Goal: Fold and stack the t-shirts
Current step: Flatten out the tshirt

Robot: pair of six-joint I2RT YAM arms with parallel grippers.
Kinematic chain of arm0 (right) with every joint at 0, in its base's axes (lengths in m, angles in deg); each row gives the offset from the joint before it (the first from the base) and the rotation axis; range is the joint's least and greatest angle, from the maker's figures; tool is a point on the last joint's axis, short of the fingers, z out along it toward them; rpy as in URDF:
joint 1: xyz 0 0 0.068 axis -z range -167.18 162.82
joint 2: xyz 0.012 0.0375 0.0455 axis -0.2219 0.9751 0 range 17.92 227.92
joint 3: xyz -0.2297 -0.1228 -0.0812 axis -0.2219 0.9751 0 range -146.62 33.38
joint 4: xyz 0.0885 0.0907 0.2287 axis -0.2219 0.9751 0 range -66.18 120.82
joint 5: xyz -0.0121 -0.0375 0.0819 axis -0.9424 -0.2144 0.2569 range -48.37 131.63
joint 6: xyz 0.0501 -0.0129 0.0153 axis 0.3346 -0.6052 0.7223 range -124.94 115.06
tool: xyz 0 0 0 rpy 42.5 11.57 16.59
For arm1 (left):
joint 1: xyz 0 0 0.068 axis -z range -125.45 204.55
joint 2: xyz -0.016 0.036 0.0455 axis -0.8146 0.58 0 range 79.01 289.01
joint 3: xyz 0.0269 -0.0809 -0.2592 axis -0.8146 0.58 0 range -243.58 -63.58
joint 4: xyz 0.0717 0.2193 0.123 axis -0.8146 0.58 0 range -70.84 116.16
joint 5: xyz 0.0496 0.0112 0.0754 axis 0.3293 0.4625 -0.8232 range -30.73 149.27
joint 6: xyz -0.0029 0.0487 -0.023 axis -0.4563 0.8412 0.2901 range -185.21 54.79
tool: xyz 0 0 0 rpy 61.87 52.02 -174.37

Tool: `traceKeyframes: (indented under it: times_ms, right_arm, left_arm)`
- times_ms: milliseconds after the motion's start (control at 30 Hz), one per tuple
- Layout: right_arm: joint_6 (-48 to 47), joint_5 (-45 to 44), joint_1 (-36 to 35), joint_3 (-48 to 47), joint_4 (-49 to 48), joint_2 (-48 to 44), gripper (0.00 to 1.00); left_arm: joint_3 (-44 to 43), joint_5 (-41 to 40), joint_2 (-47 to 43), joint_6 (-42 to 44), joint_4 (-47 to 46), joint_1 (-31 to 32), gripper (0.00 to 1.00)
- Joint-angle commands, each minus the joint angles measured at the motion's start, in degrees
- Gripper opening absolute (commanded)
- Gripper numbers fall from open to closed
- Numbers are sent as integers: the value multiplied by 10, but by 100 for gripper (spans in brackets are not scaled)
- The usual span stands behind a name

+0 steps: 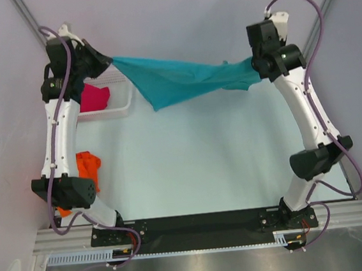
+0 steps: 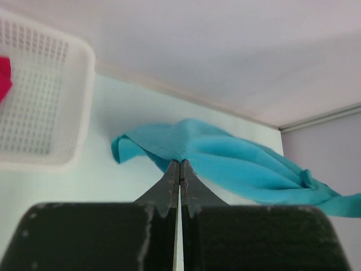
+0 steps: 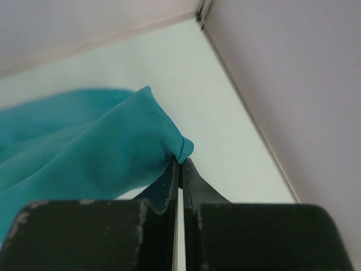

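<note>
The teal-blue t-shirt [image 1: 179, 79] hangs stretched in the air between my two grippers at the far side of the table. My left gripper [image 1: 111, 60] is shut on its left end; the left wrist view shows the closed jaws [image 2: 180, 164] pinching the cloth [image 2: 237, 161]. My right gripper [image 1: 255, 64] is shut on its right end, and the right wrist view shows it [image 3: 181, 162] pinching a cloth corner [image 3: 96, 152]. The magenta-red t-shirt [image 1: 94, 98] lies in the basket. The bright orange t-shirt [image 1: 87, 165] lies crumpled on the table beside my left arm.
A white lattice basket [image 1: 119, 108] stands at the far left, also in the left wrist view [image 2: 45, 107]. Grey walls close in the back and both sides. The arm bases sit on a black rail [image 1: 202, 223] at the near edge.
</note>
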State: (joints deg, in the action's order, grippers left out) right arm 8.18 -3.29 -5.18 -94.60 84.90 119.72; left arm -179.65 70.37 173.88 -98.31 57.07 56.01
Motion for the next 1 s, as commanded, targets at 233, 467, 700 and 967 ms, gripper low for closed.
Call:
traceKeyframes:
  times_ms: [233,467,700,967]
  right_arm:
    - [135,95,-79,464,19,-258,0]
    - [183,121,-117,550,51,-302,0]
    - [247,122,-192,596,86,-285,0]
    - [302,114,-232,573,131,-285,13]
  left_arm:
    - [499,112,-274,-36,-153,-3,0]
    - [649,130,-385,-35,-158,1,0]
    - [733,144,-439,-30,-144,1,0]
    - [722,145,-456,-26,-122,1,0]
